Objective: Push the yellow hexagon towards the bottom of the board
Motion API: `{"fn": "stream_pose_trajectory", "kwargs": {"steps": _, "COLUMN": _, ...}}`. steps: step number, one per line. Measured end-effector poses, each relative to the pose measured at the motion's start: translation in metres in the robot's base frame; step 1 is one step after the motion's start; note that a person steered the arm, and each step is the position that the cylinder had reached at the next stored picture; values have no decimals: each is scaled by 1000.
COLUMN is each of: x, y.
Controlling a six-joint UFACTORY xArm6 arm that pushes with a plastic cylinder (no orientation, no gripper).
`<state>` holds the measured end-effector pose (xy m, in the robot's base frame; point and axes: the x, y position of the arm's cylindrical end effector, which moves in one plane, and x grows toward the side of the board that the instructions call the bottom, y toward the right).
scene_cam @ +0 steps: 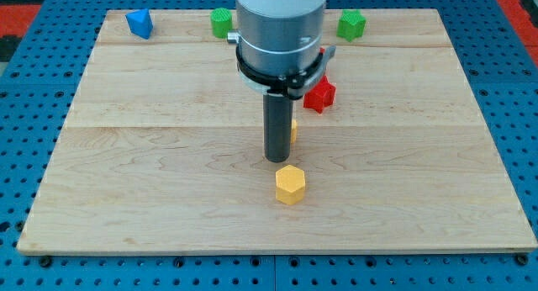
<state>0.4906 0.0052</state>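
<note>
The yellow hexagon (290, 184) lies on the wooden board (151, 182) a little below the board's middle. My tip (277, 160) stands just above it and slightly to the view's left, a small gap apart from it. A second yellow block (293, 129) shows only as a sliver behind the rod's right side; its shape cannot be made out.
A red star-like block (320, 94) lies right of the rod, partly hidden by the arm. A blue block (139, 23) sits at the top left. A green block (221, 23) and a green cube (351, 24) sit along the top edge.
</note>
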Motion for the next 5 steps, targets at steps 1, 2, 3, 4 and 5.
{"fn": "stream_pose_trajectory", "kwargs": {"steps": 1, "x": -1, "y": 31}}
{"fn": "stream_pose_trajectory", "kwargs": {"steps": 2, "x": 16, "y": 49}}
{"fn": "stream_pose_trajectory", "kwargs": {"steps": 3, "x": 81, "y": 11}}
{"fn": "stream_pose_trajectory", "kwargs": {"steps": 4, "x": 72, "y": -6}}
{"fn": "stream_pose_trajectory", "kwargs": {"steps": 5, "x": 100, "y": 64}}
